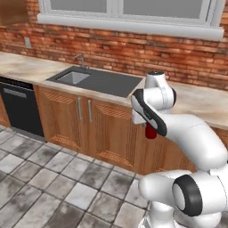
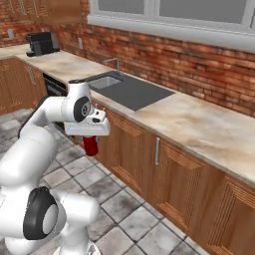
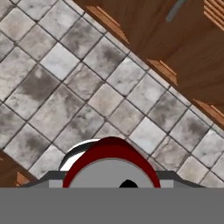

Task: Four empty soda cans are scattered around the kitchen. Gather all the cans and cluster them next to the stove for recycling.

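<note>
I hold a red soda can (image 1: pixel 151 132) between my fingers (image 1: pixel 150 129), closed on its upper part, so the can hangs straight down below my hand over the tiled floor (image 1: pixel 53 178). In the hand view the can's silver top (image 3: pixel 111 173) sits at six o'clock, pressed right up against the fingers. The wooden cabinet doors (image 1: pixel 107 129) stand just behind the can, below the countertop (image 2: pixel 199 124) with its sink (image 2: pixel 127 89).

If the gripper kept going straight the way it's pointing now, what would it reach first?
The gripper, shut on the small red soda can, points down. Straight on, the can's bottom would most likely meet the grey tiled floor in front of the wooden cabinets.
</note>
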Motion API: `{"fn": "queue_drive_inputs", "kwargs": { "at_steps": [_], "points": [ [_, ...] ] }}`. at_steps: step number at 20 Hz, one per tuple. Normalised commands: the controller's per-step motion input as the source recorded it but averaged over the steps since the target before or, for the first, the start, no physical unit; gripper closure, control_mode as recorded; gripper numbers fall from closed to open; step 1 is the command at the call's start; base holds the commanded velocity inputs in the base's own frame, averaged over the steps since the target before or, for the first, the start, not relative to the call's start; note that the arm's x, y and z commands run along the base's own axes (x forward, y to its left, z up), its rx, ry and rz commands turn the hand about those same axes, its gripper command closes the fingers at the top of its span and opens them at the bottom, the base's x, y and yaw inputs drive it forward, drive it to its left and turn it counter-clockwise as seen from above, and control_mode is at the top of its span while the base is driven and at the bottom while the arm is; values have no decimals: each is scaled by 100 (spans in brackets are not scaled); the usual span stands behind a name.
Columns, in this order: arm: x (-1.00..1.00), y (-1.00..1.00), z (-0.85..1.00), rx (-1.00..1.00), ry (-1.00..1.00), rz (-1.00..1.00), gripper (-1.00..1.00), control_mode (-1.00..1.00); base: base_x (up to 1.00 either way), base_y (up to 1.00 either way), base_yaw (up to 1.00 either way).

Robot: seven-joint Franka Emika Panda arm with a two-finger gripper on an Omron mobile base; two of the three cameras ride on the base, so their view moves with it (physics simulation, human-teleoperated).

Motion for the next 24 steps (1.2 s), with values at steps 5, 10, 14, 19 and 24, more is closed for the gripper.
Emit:
{"fn": "queue_drive_inputs", "kwargs": {
  "at_steps": [5,10,14,19,24],
  "points": [
    [0,0,0,0,0,0,100,100,0,50,35],
    [0,0,0,0,0,0,100,100,2,47,33],
    [0,0,0,0,0,0,100,100,8,41,32],
    [0,0,0,0,0,0,100,100,48,17,27],
    [0,0,0,0,0,0,100,100,66,7,24]
  ]
}}
